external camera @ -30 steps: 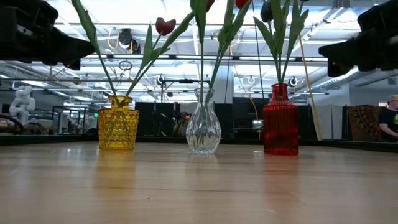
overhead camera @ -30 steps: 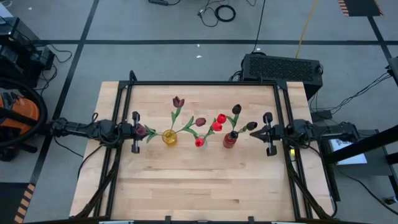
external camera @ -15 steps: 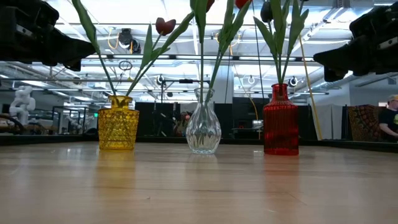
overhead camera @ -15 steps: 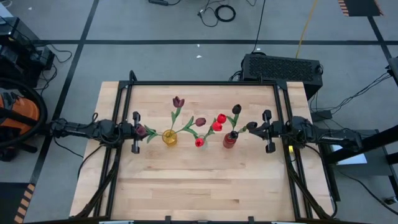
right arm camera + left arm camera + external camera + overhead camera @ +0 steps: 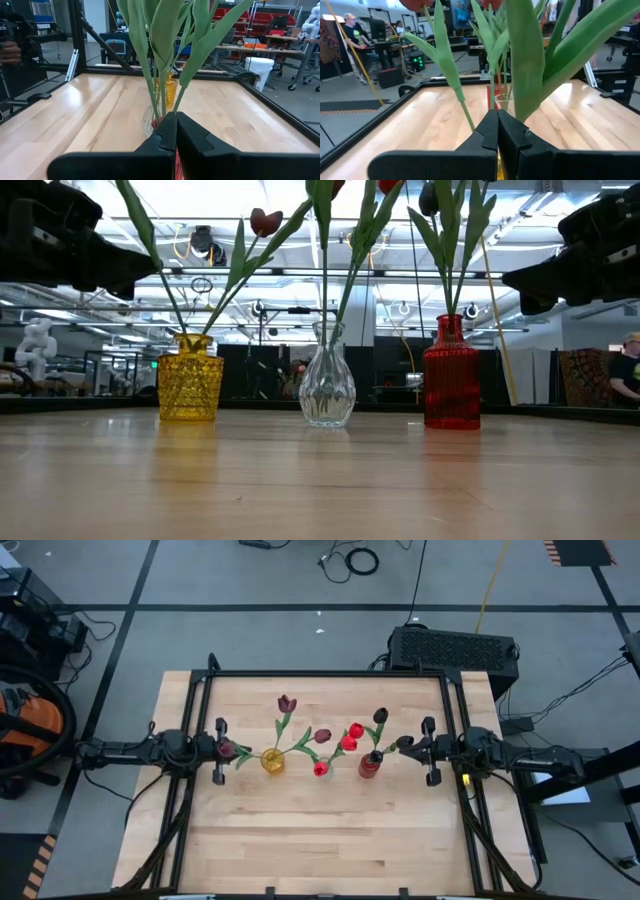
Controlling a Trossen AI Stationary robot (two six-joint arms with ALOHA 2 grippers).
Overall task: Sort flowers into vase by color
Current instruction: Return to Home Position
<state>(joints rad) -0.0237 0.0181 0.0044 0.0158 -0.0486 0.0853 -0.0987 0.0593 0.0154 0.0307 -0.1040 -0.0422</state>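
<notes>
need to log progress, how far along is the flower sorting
Sorting looks done: all the tulips stand in the yellow vase, clear vase or red vase, and none lies on the table. Nothing is in hand: the left pincer and right pincer are shut and empty, at the table's left and right edges. Left, at most, is parking the arms.

Nothing legible here.
You can read no label, brand, number or sign on anything in view.
</notes>
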